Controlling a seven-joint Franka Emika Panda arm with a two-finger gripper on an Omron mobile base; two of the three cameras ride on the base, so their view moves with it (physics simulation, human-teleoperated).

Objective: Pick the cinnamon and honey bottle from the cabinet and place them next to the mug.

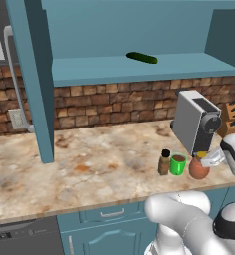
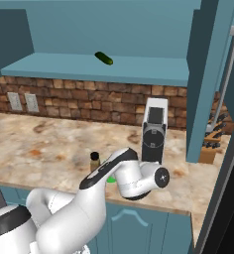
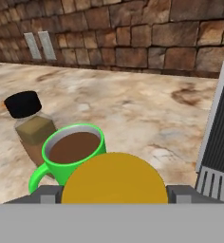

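The honey bottle (image 1: pixel 198 169), squat and terracotta with a yellow lid (image 3: pixel 115 178), stands on the counter just right of the green mug (image 1: pixel 177 164). My gripper (image 1: pixel 209 157) reaches in from the right and is shut on the bottle's top, a finger pressed against each side of the lid in the hand view. The cinnamon (image 1: pixel 164 162), a slim tan jar with a black cap, stands upright touching the mug's left side. In the hand view the mug (image 3: pixel 76 152) holds brown liquid, with the cinnamon (image 3: pixel 31 126) behind it. The teal cabinet (image 1: pixel 139 69) hangs above the counter.
A dark green cucumber (image 1: pixel 142 58) lies on the cabinet shelf. The grey coffee machine (image 1: pixel 196 119) stands right behind the mug and bottle. A knife block (image 1: pixel 234 117) sits at the far right. The marbled counter (image 1: pixel 89 164) stretches away to the left.
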